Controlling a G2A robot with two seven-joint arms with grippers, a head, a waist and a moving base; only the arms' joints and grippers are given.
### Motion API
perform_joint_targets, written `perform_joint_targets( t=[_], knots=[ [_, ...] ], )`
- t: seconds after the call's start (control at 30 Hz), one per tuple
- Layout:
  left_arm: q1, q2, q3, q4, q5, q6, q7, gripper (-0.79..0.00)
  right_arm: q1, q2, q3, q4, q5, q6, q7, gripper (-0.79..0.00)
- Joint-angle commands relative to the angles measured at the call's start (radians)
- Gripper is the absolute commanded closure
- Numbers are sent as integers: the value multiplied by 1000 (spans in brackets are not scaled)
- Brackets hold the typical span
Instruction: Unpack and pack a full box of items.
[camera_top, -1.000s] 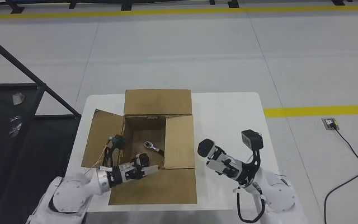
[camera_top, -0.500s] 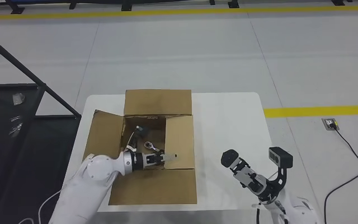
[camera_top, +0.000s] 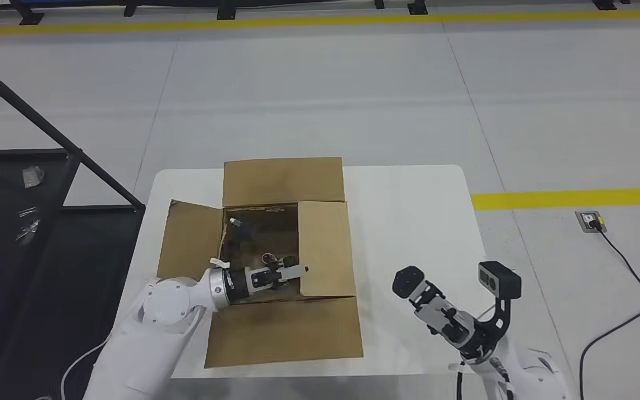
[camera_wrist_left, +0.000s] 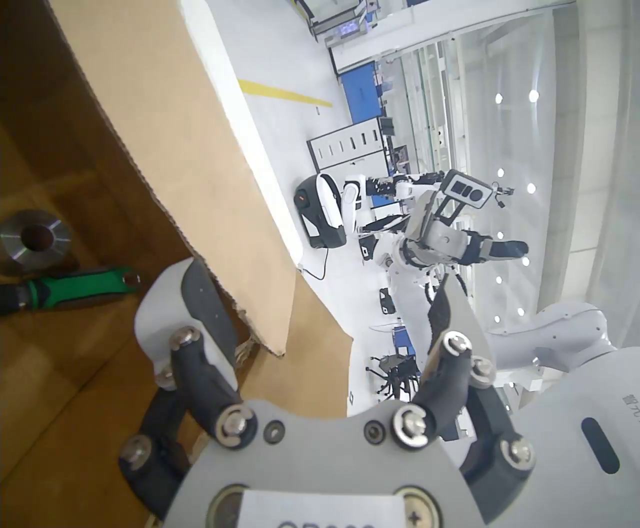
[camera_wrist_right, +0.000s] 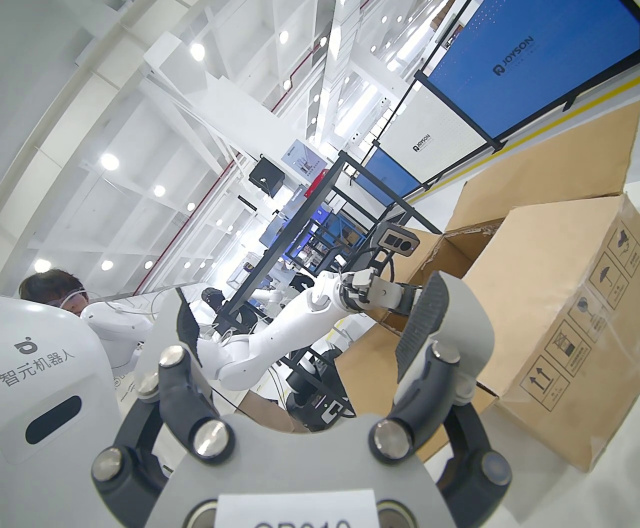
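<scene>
Drawn slightly leftward, the left gripper (camera_top: 295, 270) gapes empty at the brown cardboard box (camera_top: 283, 180) mid-frame, jaws straddling its frame-right flap (camera_top: 325, 248); the right gripper (camera_top: 405, 283), also open, hangs well apart, lower right.

1. Box (camera_wrist_right: 565, 320), outer side: a column of black handling pictograms, an umbrella and paired up-arrows among them;
2. Blue panels (camera_wrist_right: 525, 75) behind: black logo with wording;
3. Sticker (camera_wrist_right: 297, 510) under the right gripper (camera_wrist_right: 310, 300): characters cut off.
</scene>
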Motion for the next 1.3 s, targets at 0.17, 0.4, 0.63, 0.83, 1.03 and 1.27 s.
perform_joint_targets(
  t=[0.17, 0.4, 0.63, 0.83, 1.03, 1.27],
  knots=[
    [-17, -9, 31, -47, 21, 32, 54, -785, -2, 14, 8, 3, 12, 0, -8, -785],
    [-74, -38, 107, -49, -7, 36, 137, -785, -66, 29, 62, -45, 32, -20, -37, -785],
    [-146, -80, 216, -9, 12, 41, 249, -785, -132, 43, 125, -108, 48, -33, -69, -785],
    [-232, -128, 339, 59, 80, 49, 302, -785, -180, 55, 164, -149, 75, -40, -75, -785],
    [-316, -179, 444, 146, 130, 79, 322, -785, -196, 64, 179, -156, 84, -44, -85, -785],
    [-392, -232, 529, 248, 170, 148, 299, -785, -204, 74, 186, -148, 94, -53, -94, -785]
  ],
)
